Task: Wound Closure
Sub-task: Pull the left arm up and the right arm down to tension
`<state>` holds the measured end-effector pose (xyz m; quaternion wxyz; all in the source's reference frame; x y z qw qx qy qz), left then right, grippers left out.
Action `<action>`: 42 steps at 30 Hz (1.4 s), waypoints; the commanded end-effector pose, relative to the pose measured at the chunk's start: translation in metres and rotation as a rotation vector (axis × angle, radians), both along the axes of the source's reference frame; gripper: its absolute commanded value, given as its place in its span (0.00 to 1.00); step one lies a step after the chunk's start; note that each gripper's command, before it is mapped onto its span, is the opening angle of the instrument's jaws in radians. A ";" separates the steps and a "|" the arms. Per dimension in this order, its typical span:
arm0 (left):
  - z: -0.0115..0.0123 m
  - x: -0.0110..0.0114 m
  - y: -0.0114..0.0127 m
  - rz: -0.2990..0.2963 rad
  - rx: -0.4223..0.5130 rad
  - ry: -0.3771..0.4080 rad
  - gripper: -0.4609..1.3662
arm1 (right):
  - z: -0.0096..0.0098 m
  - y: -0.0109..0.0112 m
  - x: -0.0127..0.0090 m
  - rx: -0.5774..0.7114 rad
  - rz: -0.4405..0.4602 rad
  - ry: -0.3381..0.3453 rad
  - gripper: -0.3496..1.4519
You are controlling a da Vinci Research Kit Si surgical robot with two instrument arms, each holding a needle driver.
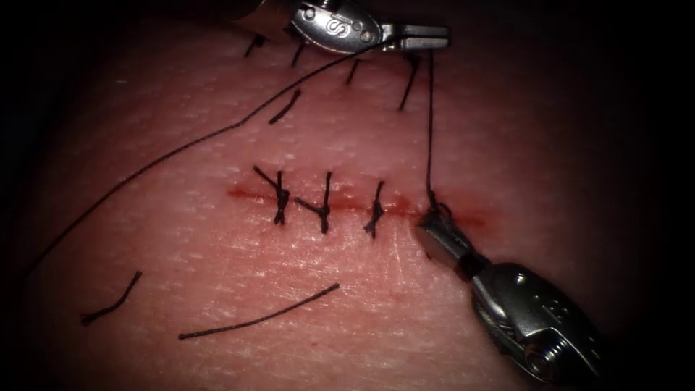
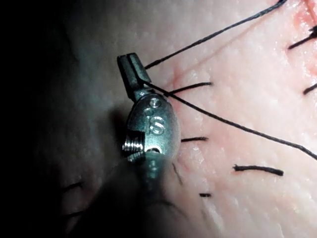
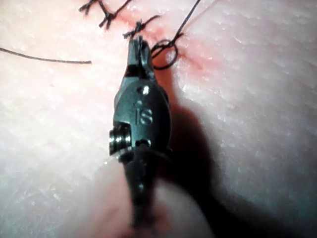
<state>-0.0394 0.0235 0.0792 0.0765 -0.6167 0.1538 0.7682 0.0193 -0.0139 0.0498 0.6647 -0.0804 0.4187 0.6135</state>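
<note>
Endoscope view: the left tool (image 1: pixel 423 36) is seen at the top edge, its jaws closed on the thread (image 1: pixel 430 123), which is held taut and nearly straight down to the right end of the cut (image 1: pixel 347 203). There the right tool (image 1: pixel 434 230) is pressed in with its jaws narrowed on the thread at a small loop (image 3: pixel 166 53) lying on the tissue (image 1: pixel 217 275); this opposed hold is judged to serve the forming of a knot at that spot. A long free strand (image 1: pixel 166 156) is trailed from the left tool toward the left. Three tied stitches (image 1: pixel 326 206) are seen across the cut, which is marked by red fluid (image 1: pixel 470 217). Cut thread ends (image 1: pixel 257 317) are scattered below. No needle can be made out.
</note>
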 end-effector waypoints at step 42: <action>0.0038 -0.0031 0.0110 -0.079 -0.034 0.016 0.06 | -0.0020 -0.0104 0.0031 0.326 0.114 0.204 0.00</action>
